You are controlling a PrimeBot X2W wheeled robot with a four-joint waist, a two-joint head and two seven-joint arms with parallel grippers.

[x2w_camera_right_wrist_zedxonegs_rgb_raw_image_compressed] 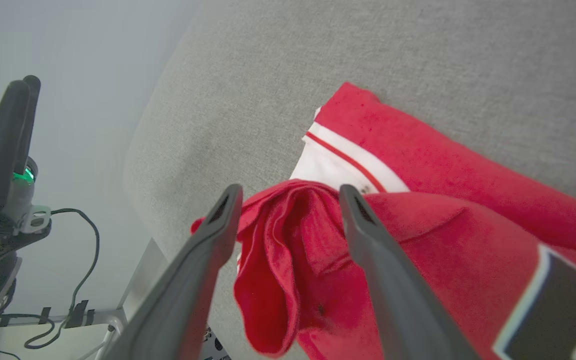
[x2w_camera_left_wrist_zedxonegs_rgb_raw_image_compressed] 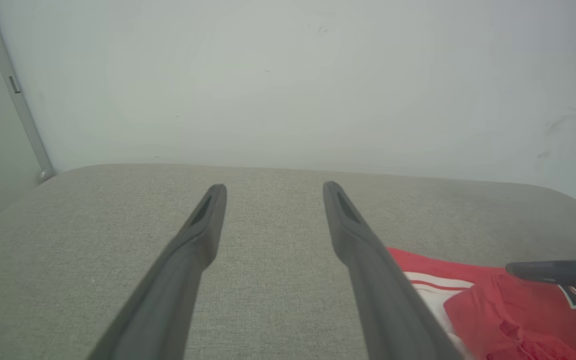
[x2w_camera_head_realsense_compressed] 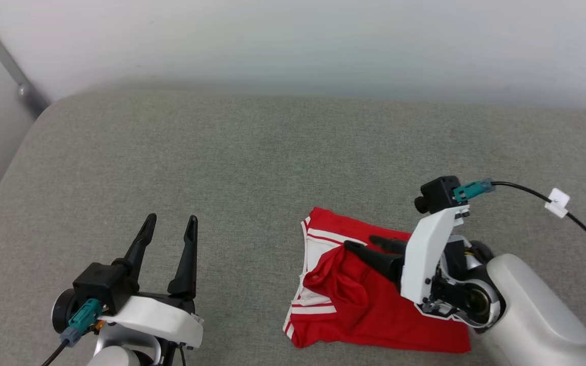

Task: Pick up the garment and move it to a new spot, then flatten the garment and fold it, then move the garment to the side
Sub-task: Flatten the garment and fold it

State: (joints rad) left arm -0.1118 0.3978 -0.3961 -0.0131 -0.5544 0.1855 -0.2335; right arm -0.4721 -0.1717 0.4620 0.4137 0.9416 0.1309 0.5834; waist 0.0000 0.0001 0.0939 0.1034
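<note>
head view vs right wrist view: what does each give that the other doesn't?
Head view adds: the whole outline of the red jersey with white striped trim, lying near right on the grey fabric surface, and a black cable with a white tag. Right wrist view adds: black white-outlined lettering on the shirt, plus loose cables below the surface's edge. Both: the shirt, the surface, the left hand apart from the shirt, and the right hand, fingers open at a bunched red fold.
</note>
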